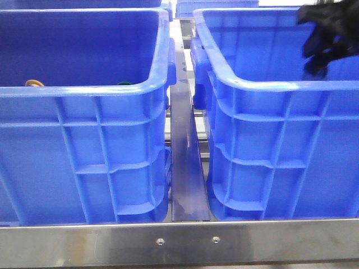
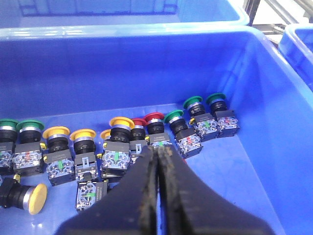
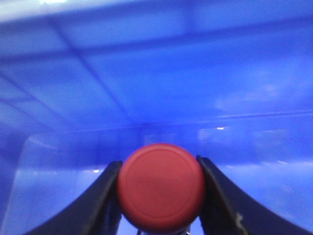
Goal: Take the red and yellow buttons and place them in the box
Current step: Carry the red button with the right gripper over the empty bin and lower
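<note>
The right gripper [image 3: 159, 196] clamps a red button [image 3: 160, 187], its round matte cap filling the gap between both black fingers, inside the right-hand blue box [image 1: 263, 84]. The left gripper [image 2: 159, 161] is closed and empty over the left crate [image 2: 274, 112], beside rows of red, yellow [image 2: 121, 122] and green buttons [image 2: 192, 102].

Front edge: brushed metal rail [image 1: 179, 241] with two small screws [image 1: 160, 241]
Centre: shiny metal divider strip [image 1: 185, 162] running back
Light: bright, glary beyond
</note>
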You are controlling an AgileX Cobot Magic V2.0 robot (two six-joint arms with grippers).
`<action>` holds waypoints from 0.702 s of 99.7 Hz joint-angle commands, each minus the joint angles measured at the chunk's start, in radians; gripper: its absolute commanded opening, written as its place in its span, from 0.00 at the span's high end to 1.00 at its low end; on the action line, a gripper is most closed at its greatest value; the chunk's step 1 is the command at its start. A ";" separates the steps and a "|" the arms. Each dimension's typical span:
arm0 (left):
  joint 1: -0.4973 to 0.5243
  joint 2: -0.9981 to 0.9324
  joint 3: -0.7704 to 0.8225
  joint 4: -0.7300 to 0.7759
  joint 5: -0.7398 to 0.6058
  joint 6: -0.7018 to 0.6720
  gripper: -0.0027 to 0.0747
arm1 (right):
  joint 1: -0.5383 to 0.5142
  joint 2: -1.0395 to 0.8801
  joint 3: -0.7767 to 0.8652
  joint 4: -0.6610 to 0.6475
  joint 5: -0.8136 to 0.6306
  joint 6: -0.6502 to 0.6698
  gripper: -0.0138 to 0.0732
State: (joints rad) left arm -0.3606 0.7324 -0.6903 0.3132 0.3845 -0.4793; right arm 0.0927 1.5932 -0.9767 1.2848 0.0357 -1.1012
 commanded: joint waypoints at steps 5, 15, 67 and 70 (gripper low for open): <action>0.002 -0.005 -0.026 0.010 -0.068 -0.008 0.99 | 0.025 0.043 -0.087 0.012 -0.053 -0.018 0.67; 0.002 -0.005 -0.026 0.008 -0.068 -0.008 0.99 | 0.041 0.094 -0.132 0.011 -0.064 -0.018 0.67; 0.002 -0.005 -0.026 0.005 -0.068 -0.008 0.99 | 0.055 0.163 -0.113 0.011 -0.057 -0.018 0.55; 0.002 -0.005 -0.026 0.005 -0.068 -0.008 0.99 | 0.055 0.163 -0.106 0.011 -0.055 -0.018 0.51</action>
State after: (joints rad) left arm -0.3599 0.7324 -0.6895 0.3132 0.3845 -0.4800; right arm 0.1500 1.7907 -1.0914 1.2947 -0.0073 -1.1087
